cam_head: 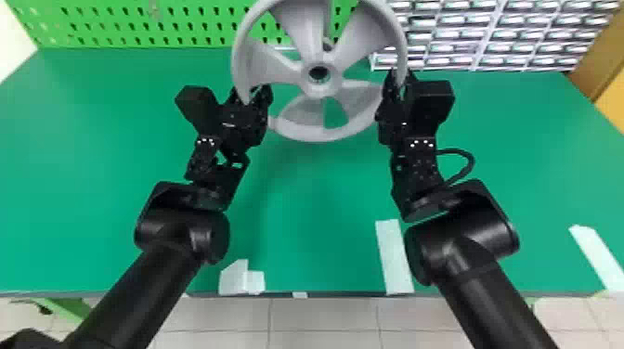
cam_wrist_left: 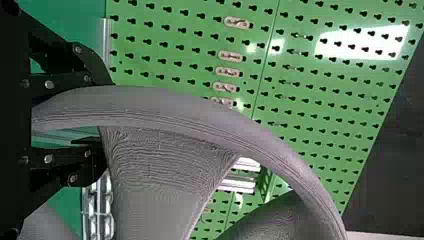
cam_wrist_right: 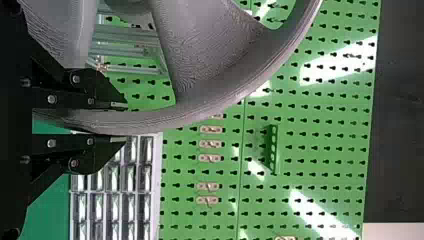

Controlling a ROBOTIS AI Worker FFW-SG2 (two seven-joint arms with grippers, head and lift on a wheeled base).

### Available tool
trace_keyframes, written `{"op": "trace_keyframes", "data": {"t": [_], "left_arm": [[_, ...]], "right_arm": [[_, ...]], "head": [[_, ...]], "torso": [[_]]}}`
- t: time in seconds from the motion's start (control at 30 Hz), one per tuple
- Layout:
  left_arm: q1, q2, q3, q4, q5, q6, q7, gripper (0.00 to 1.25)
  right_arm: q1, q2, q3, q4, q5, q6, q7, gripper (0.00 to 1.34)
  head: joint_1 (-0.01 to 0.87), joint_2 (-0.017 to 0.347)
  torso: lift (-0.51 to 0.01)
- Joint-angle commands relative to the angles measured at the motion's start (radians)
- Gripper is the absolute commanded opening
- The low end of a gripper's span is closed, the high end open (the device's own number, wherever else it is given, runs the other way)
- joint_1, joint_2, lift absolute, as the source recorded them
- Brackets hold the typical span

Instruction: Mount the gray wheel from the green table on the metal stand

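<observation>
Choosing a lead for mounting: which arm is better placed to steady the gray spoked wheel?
Right, probably: the right gripper snugly pinches the gray wheel by its rim. The left gripper is opposite, its hold less clear.

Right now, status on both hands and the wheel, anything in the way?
Right hand shut on the wheel by its rim; left hand at the opposite side. Wheel raised over the table. White strips near table's front edge, away from the wheel.

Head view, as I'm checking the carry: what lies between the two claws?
The head view shows the gray wheel between the left claw and the right claw, its rim reaching both.
</observation>
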Motion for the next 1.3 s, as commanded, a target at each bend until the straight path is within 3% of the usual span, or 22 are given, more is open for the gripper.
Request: {"op": "trace_keyframes", "data": {"t": [0.0,1.27], "left_arm": [[-0.008,0.000,0.000,0.009,-0.003,-0.004,0.001,0.36],[-0.063,-0.012,0.017,0.154,-0.037,-0.066,-0.034,0.39]], "right_arm": [[-0.005,0.001,0.000,0.006,0.000,-0.002,0.000,0.23],[-0.046,0.004,0.007,0.090,0.000,-0.065,0.000,0.23]], "head": [[0.867,0.052],[0.867,0.052]], "torso": [[-0.100],[-0.100]]}}
